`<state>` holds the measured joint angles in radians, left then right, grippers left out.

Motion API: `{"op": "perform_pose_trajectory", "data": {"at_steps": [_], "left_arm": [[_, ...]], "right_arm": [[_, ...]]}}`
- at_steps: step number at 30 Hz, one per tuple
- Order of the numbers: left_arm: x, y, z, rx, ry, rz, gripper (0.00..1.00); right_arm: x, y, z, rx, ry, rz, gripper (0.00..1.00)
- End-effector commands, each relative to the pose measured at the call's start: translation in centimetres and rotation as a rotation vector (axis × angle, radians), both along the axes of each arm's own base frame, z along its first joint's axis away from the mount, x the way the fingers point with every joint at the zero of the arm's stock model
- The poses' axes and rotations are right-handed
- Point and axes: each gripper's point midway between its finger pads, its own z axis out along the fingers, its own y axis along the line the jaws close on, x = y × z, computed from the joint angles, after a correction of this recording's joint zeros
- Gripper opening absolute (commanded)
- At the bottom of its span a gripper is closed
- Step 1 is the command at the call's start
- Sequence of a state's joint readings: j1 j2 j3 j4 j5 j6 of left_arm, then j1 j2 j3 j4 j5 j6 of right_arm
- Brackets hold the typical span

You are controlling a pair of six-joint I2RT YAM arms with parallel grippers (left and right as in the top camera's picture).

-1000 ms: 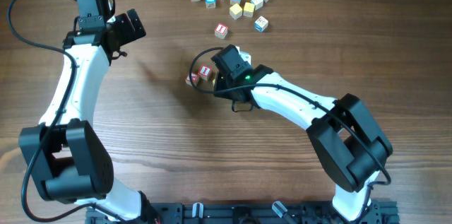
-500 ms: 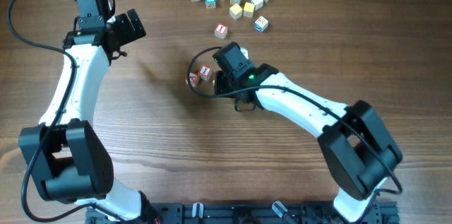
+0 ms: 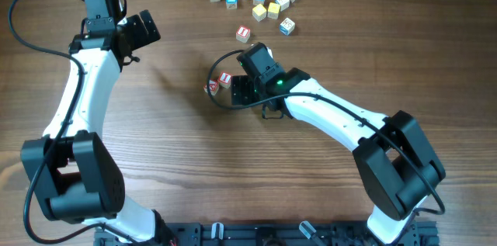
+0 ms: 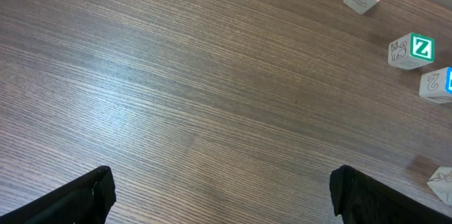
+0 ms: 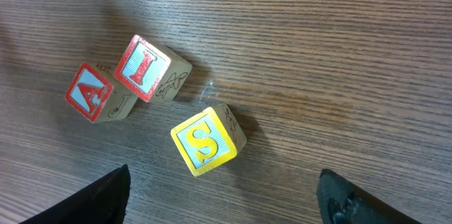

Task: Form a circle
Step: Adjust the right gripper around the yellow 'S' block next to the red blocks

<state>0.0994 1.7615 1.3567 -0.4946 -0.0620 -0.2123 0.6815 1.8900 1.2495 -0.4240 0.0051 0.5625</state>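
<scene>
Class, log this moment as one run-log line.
right gripper: open over yellow S cube, no contact | red I cube, red A cube: beside it | left gripper: open, empty

Matt wood-grain table point(image 5: 318, 54) carries small wooden cubes point(image 5: 205, 143) with raised letters and engraved pictures.

A cube point(image 5: 90, 91): is lying leftmost in the right wrist view, touching the I cube point(image 5: 145, 67) to its right.
S cube point(image 5: 205, 141): is sitting just beside the I cube, to its lower right, apart from it.
Loose cubes point(image 3: 260, 1): are lying scattered toward the table's point(image 3: 178, 161) far edge, well behind these three.
Right gripper point(image 5: 222, 178): is hanging above the S cube.
</scene>
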Motion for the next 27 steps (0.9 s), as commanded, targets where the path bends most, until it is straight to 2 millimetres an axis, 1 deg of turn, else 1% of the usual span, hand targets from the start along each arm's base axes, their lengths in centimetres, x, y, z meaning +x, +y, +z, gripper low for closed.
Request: {"op": "perform_pose_trajectory", "data": {"at_steps": [1, 3, 5, 8, 10, 14, 16, 17, 18, 19, 22, 23, 25, 27], "left_arm": [[0.1, 0.1, 0.6, -0.005, -0.015, 0.009, 1.00], [0.1, 0.1, 0.6, -0.004, -0.015, 0.008, 1.00], [0.1, 0.1, 0.6, -0.005, -0.015, 0.009, 1.00], [0.1, 0.1, 0.6, -0.005, -0.015, 0.009, 1.00], [0.1, 0.1, 0.6, -0.005, -0.015, 0.009, 1.00], [0.1, 0.1, 0.6, -0.005, -0.015, 0.009, 1.00], [0.1, 0.1, 0.6, -0.005, -0.015, 0.009, 1.00], [0.1, 0.1, 0.6, -0.004, -0.015, 0.008, 1.00], [0.1, 0.1, 0.6, -0.005, -0.015, 0.009, 1.00], [0.1, 0.1, 0.6, -0.005, -0.015, 0.009, 1.00], [0.1, 0.1, 0.6, -0.005, -0.015, 0.009, 1.00], [0.1, 0.1, 0.6, -0.004, -0.015, 0.008, 1.00], [0.1, 0.1, 0.6, -0.004, -0.015, 0.008, 1.00], [0.1, 0.1, 0.6, -0.005, -0.015, 0.009, 1.00]], "right_arm": [[0.3, 0.0, 0.7, 0.005, -0.023, 0.007, 0.82], [0.3, 0.2, 0.8, 0.015, -0.024, 0.011, 0.79], [0.3, 0.5, 0.7, 0.016, -0.027, 0.016, 0.79], [-0.1, 0.9, -0.2, 0.005, -0.013, 0.027, 0.78], [-0.4, 1.1, -1.2, -0.008, 0.002, 0.036, 0.77], [-0.4, 1.5, -1.7, 0.001, 0.011, 0.034, 0.61], [-0.5, 1.5, -1.7, 0.001, 0.011, 0.033, 0.57], [-0.4, 1.4, -1.7, 0.000, 0.011, 0.033, 0.57], [-0.4, 1.4, -1.7, -0.001, 0.008, 0.033, 0.60], [-0.2, 1.3, -1.7, -0.009, -0.002, 0.026, 0.65], [0.3, 0.7, -1.8, -0.043, -0.028, 0.004, 0.70], [0.4, 0.7, -1.9, -0.043, -0.029, 0.007, 0.71], [0.3, 1.0, -2.7, -0.037, -0.014, 0.018, 0.71], [-0.3, 1.7, -3.5, -0.008, 0.024, 0.042, 0.70]]}}
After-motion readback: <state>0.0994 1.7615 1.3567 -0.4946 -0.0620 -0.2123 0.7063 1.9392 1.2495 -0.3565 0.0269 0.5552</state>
